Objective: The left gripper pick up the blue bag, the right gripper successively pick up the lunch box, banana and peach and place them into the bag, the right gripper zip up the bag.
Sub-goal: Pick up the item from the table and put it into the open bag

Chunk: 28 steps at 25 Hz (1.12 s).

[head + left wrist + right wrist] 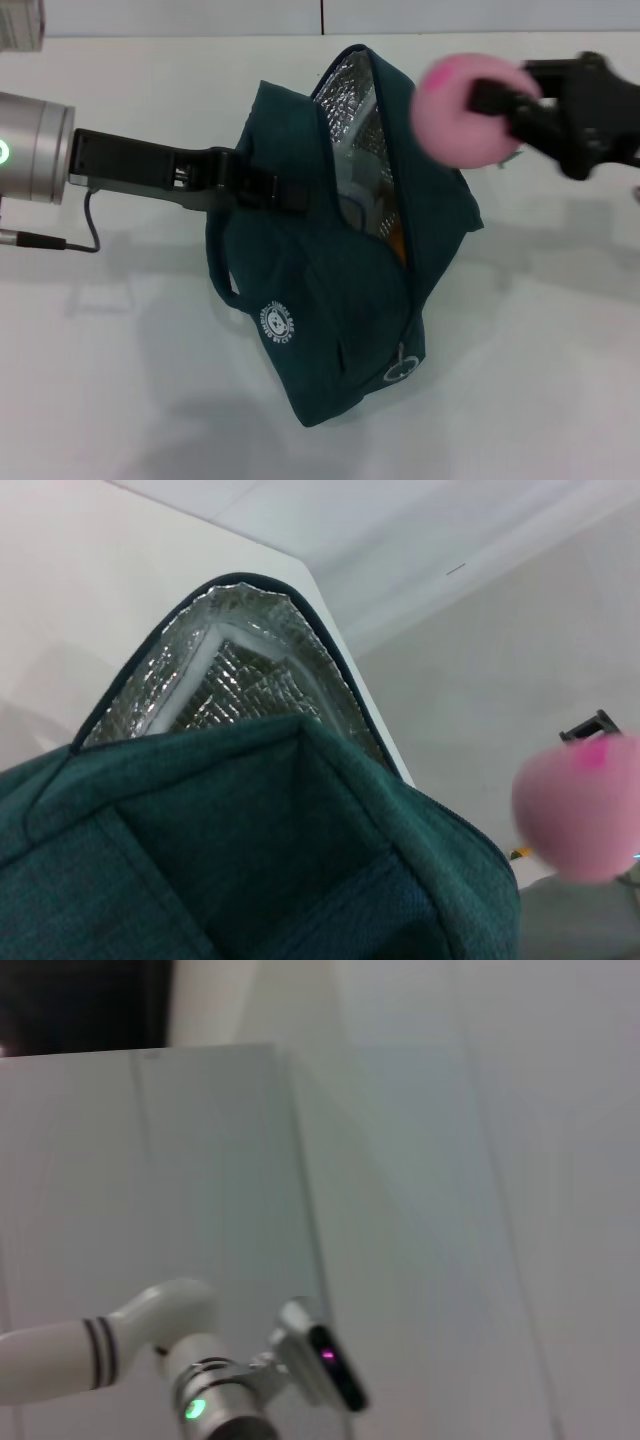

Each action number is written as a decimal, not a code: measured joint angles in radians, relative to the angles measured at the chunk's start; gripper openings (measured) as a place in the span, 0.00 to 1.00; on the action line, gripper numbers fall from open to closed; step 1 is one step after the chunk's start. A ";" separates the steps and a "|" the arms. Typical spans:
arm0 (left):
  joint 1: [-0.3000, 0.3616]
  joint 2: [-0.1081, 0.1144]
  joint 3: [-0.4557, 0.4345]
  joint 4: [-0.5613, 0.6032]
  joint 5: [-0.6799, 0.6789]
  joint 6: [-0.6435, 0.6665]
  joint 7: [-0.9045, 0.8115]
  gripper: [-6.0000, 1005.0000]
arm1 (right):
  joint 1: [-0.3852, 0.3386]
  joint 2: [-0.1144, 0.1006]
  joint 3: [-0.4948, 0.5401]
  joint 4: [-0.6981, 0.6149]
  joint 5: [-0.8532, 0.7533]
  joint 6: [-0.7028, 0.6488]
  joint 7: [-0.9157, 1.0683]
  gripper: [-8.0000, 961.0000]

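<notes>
The blue bag (340,300) hangs above the white table in the head view, its mouth unzipped and the silver lining (360,110) showing. My left gripper (262,188) comes in from the left and is shut on the bag's upper edge near a handle. From the right, my right gripper (490,100) holds the pink peach (468,108) just above the bag's right rim. Something orange-yellow (397,240) shows deep inside the bag. The left wrist view looks into the bag's lining (230,680) with the peach (580,805) beside it. The lunch box is hidden.
A zipper pull ring (400,372) hangs at the bag's lower end, and a round white logo (279,322) sits on its side. The white table (120,380) spreads all round. The right wrist view shows only my left arm (200,1380) against pale walls.
</notes>
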 joint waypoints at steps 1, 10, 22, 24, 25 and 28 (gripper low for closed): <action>-0.001 0.000 0.001 0.000 -0.004 0.000 -0.001 0.05 | 0.013 0.000 -0.031 0.000 0.011 0.013 -0.001 0.15; -0.002 0.007 0.001 0.000 -0.045 0.001 -0.003 0.05 | 0.076 0.002 -0.231 0.001 0.044 0.170 -0.007 0.07; 0.002 0.009 -0.003 0.000 -0.041 -0.006 0.001 0.05 | 0.092 -0.006 -0.302 0.036 0.027 0.280 0.011 0.17; 0.001 0.009 -0.003 0.000 -0.040 -0.007 0.002 0.05 | 0.092 -0.006 -0.303 0.036 0.027 0.279 0.012 0.22; 0.001 0.009 -0.003 -0.001 -0.040 -0.008 0.002 0.05 | 0.092 -0.006 -0.304 0.036 0.027 0.278 0.012 0.24; 0.003 0.009 -0.003 -0.002 -0.038 -0.009 0.004 0.05 | 0.092 -0.007 -0.303 0.036 0.026 0.271 0.013 0.30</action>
